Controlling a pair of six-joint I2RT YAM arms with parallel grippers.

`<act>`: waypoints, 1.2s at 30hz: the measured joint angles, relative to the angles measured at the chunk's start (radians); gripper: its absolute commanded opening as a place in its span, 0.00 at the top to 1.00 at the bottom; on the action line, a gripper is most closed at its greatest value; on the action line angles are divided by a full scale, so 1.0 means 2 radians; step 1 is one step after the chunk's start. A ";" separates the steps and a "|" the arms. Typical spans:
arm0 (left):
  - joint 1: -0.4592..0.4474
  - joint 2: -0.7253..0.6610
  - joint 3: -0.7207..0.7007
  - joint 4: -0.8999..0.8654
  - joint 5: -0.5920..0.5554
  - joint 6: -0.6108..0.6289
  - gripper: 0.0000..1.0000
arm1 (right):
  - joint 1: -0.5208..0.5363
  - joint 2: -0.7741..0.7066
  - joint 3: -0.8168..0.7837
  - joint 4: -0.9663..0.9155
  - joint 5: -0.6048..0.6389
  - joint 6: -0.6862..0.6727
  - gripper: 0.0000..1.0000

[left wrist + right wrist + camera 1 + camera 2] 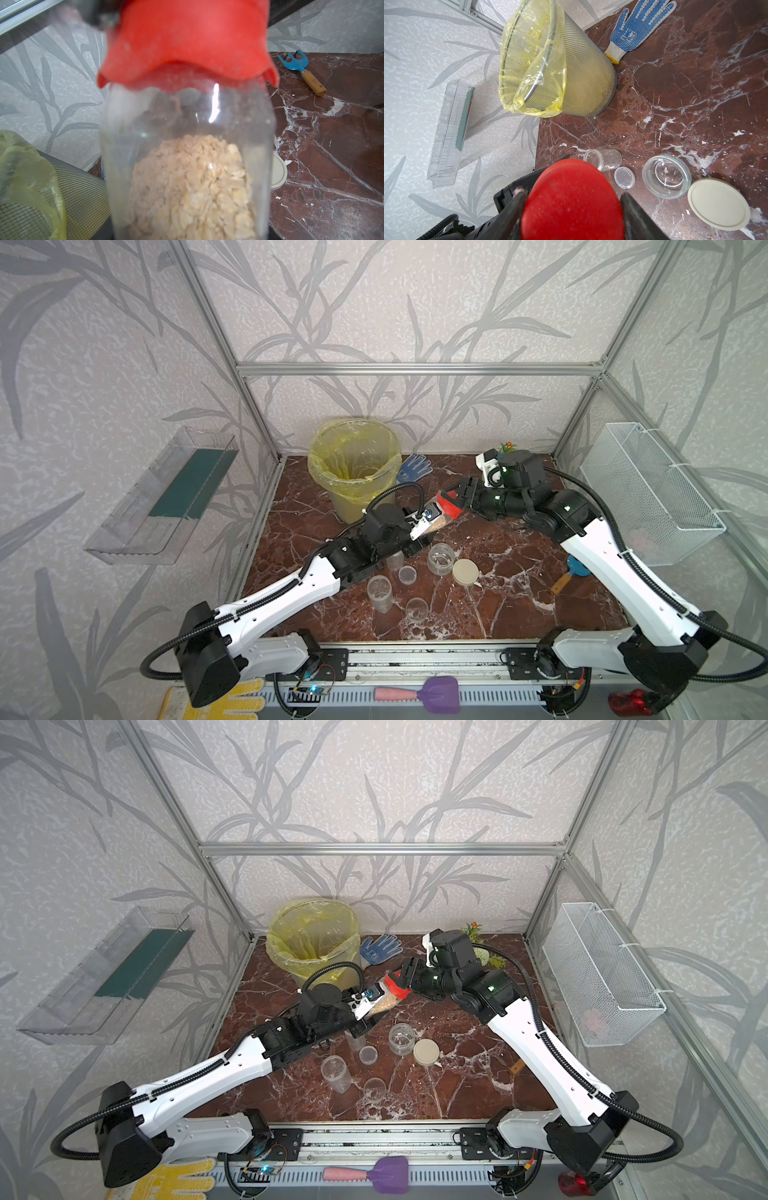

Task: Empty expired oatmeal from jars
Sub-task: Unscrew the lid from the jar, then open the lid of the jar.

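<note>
**Item: red-capped jar** (pixel 439 523), clear-walled, held clear of the surface (pixel 519 593) near its middle. It is tilted, with the cap end raised toward 2 o'clock.

**Contents:** oatmeal (pixel 191 187), pale flakes settled in the lower end. The space under the cap is empty.

**Left hand** (pixel 426 527): narrow, clamped on the jar's body at its lower end.

**Right hand** (pixel 572 194): part open around the red cap (pixel 571 199), with a finger at each side.

**Destination:** bin (pixel 349 497) with a yellow liner, at 10 o'clock from the jar and near it.

**Also present, at 6 to 7 o'clock from the jar:**
- squat jar (pixel 440 559), open and empty
- beige lid (pixel 465 572), touching or just beside the squat jar
- slim jar (pixel 379 593), empty
- second slim jar (pixel 395 560), partly under the left arm
- two clear lids (pixel 406 574), lying loose

**Step in hand (judged):** uncapping the last full jar.

**Handling notes:**
- Keep the left grip firm so the body does not spin with the cap.
- Turn the right hand about the jar's own axis, not across it.
- Keep the mouth raised until the cap is off, so the flakes stay low.
- Draw the cap off along the axis.
- Tip the jar only once its mouth is over the liner.
</note>
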 measured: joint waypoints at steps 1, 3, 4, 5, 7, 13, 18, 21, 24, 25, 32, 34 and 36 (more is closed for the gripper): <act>0.000 0.000 0.000 0.000 0.000 0.000 1.00 | 0.000 0.000 0.000 0.000 0.000 -0.002 0.41; 0.000 0.000 0.000 0.000 0.000 0.000 1.00 | 0.000 0.000 0.000 0.000 -0.001 -0.008 0.35; 0.000 0.000 0.000 -0.001 0.001 0.000 1.00 | 0.000 0.000 0.000 -0.001 -0.002 -0.010 0.32; 0.000 0.000 0.000 -0.001 0.002 -0.001 1.00 | 0.000 0.000 0.000 -0.001 -0.003 -0.013 0.31; 0.000 0.000 0.000 -0.002 0.003 -0.001 1.00 | 0.002 0.000 0.000 -0.003 -0.003 -0.021 0.31; 0.000 0.000 0.000 -0.008 0.007 -0.001 1.00 | 0.004 0.000 0.000 -0.006 -0.003 -0.035 0.31; 0.000 0.001 0.001 -0.011 0.009 -0.001 1.00 | 0.006 0.000 0.000 -0.011 -0.004 -0.047 0.31; 0.000 0.002 0.001 -0.011 0.010 -0.001 1.00 | 0.006 0.000 0.000 -0.012 -0.004 -0.055 0.44; 0.000 0.002 0.002 -0.014 0.011 -0.002 1.00 | 0.006 -0.001 0.000 -0.013 -0.006 -0.063 0.66; 0.000 0.002 0.002 -0.015 0.013 -0.002 1.00 | 0.006 -0.001 0.000 -0.014 -0.008 -0.069 0.73; 0.016 -0.005 0.002 -0.018 0.073 -0.027 1.00 | 0.000 0.018 0.057 -0.076 -0.070 -0.255 0.94; 0.019 -0.007 -0.001 -0.015 0.093 -0.037 1.00 | -0.004 0.029 0.077 -0.097 -0.096 -0.328 1.00; 0.021 -0.007 -0.007 -0.008 0.113 -0.048 1.00 | -0.013 0.037 0.086 -0.116 -0.120 -0.395 1.00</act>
